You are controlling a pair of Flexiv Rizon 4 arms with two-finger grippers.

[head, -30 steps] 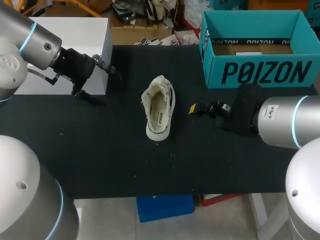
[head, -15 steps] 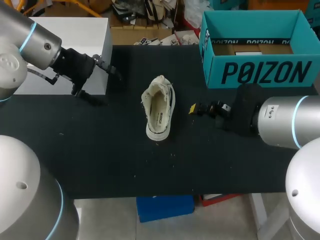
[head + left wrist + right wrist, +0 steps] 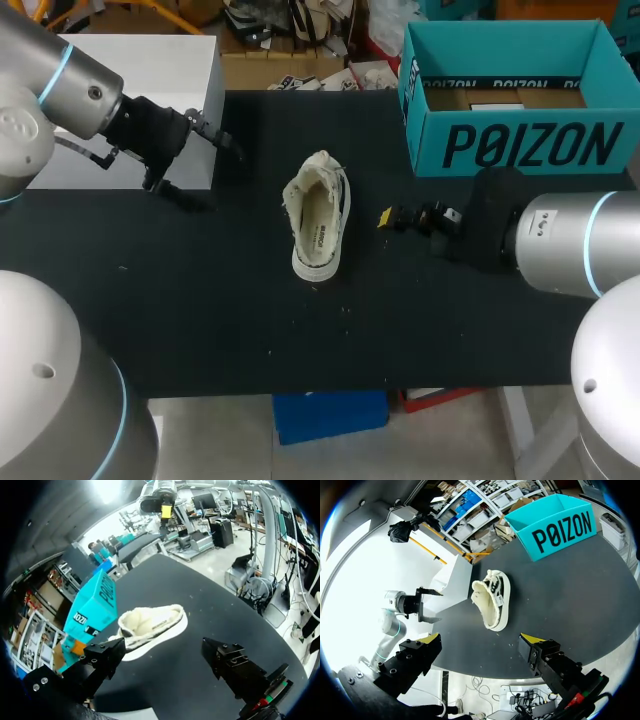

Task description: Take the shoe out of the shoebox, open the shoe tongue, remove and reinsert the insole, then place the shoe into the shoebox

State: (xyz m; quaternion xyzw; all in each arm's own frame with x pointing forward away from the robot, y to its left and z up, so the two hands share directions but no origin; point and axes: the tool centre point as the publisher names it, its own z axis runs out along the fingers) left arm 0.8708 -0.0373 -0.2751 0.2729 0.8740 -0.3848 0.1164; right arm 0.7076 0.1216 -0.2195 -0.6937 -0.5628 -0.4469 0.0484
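Shoe (image 3: 320, 215) is set sole-down at table centre, heel near, opening up; it is judged parked out of the box where tongue and insole (image 3: 316, 238) can be reached by either arm. Left gripper (image 3: 205, 168) is held well off to its left and right gripper (image 3: 390, 217) near on its right, both spread wide and empty, as confirmed in the wrist views. Shoebox (image 3: 520, 140) is left open at far right, and its inside is shown by the head view and partly by the right wrist view.
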